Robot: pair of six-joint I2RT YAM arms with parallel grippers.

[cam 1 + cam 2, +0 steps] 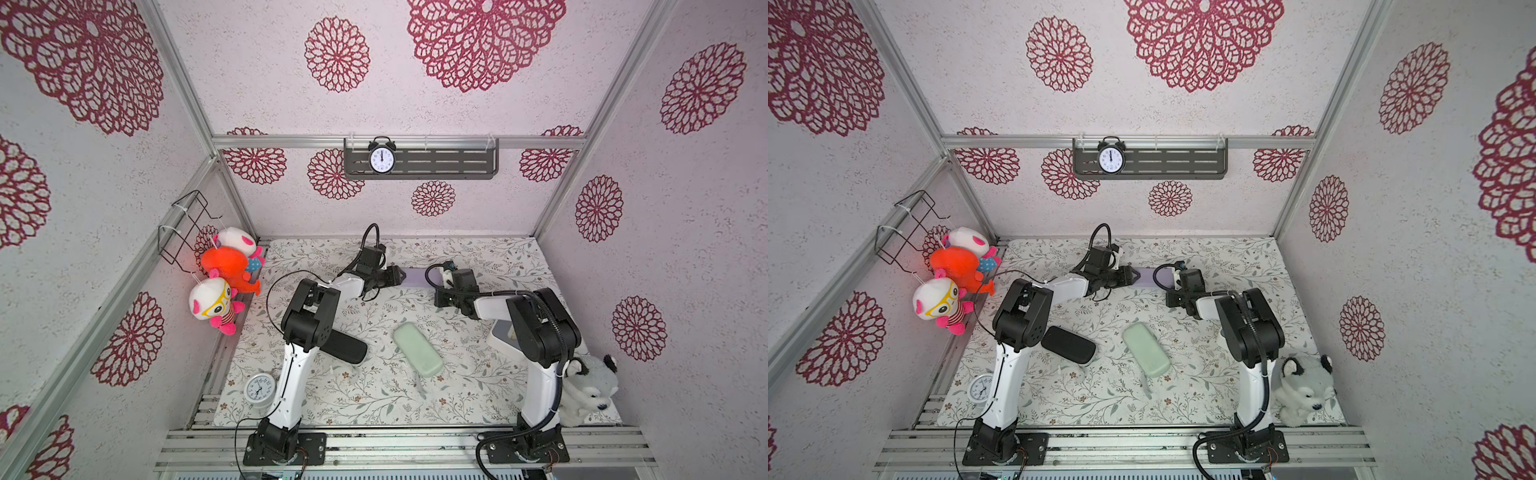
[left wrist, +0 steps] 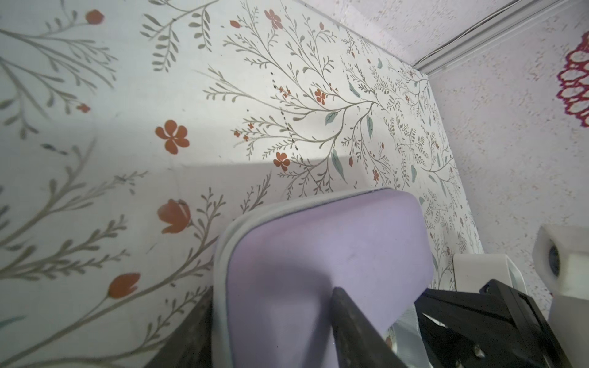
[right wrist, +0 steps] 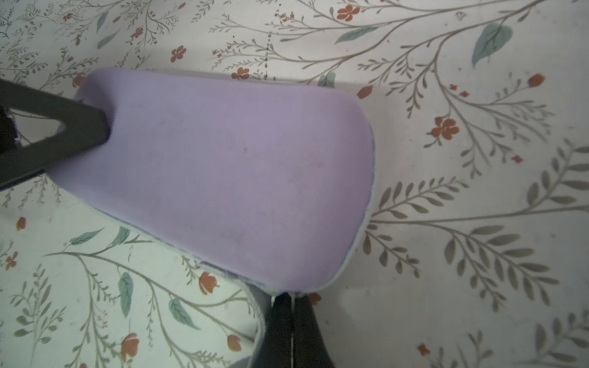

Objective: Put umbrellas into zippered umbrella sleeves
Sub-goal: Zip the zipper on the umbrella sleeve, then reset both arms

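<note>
Lilac sleeve [image 3: 223, 175] on mat [image 1: 374, 395]: left gripper [image 1: 401, 275] jaws spread, one finger [image 3: 89, 124] on its end; right gripper [image 3: 291, 313] jaws pressed together at its rim. Mint sleeve [image 1: 417, 350], black sleeve [image 1: 347, 348] well apart from it; right arm [image 1: 490, 305] partly hides it in both top views.

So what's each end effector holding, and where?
The right end effector pinches the lilac sleeve at its zipper edge; the left end effector straddles its other end, grip unclear.

It was a robot test booth dressed up like a home. Aluminium posts [image 1: 183, 83] framed wallpapered panels [image 1: 415, 104], two robot arms [image 1: 295, 370] stood bolted to slotted rails [image 1: 415, 451], and plush toys [image 1: 226, 282], clocks [image 1: 381, 158] and a flowered tablecloth [image 1: 374, 399] filled it.
</note>
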